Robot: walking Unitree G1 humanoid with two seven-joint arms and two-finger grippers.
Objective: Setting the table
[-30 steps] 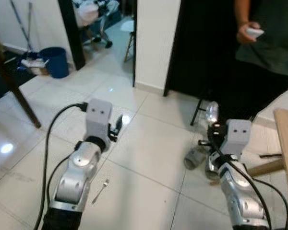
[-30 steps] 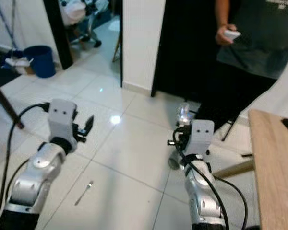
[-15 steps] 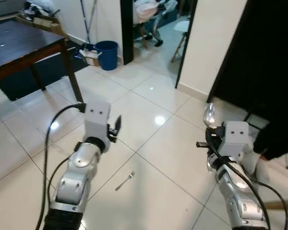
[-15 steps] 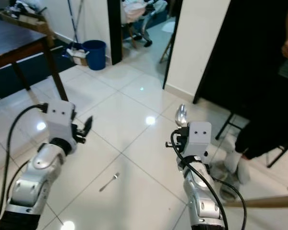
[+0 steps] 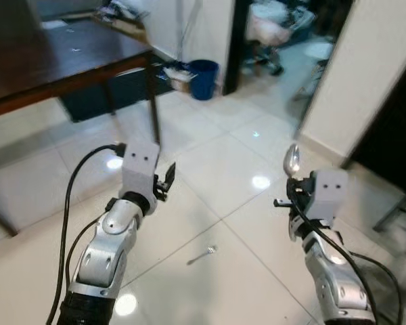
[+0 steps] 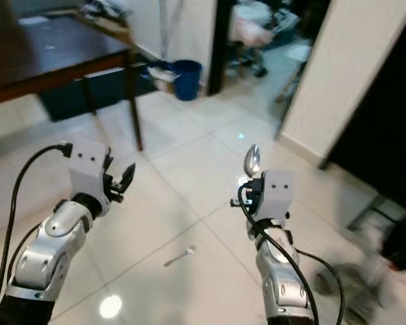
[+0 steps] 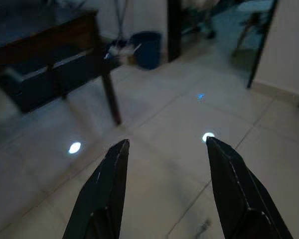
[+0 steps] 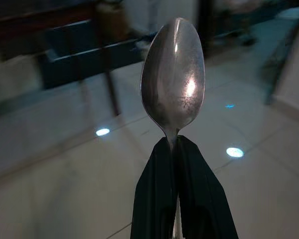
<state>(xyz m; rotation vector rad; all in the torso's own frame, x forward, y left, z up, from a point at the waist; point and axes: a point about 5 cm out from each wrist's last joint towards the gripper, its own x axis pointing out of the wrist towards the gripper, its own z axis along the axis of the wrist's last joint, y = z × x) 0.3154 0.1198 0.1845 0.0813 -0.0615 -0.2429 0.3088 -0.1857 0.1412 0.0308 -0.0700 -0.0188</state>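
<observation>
While right gripper (image 8: 175,149) pinches spoon (image 8: 173,79), fork (image 5: 202,254) on floor, dark table (image 5: 61,57) ahead.

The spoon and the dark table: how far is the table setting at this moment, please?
Done: the spoon is picked up, its handle clamped in the right gripper, bowl upward. In hand: it is being carried, with the dark table ahead on the robot's left. Left: the spoon is not yet on the table, a fork lies on the floor tiles between the arms, and the left gripper is open and holds nothing.
</observation>
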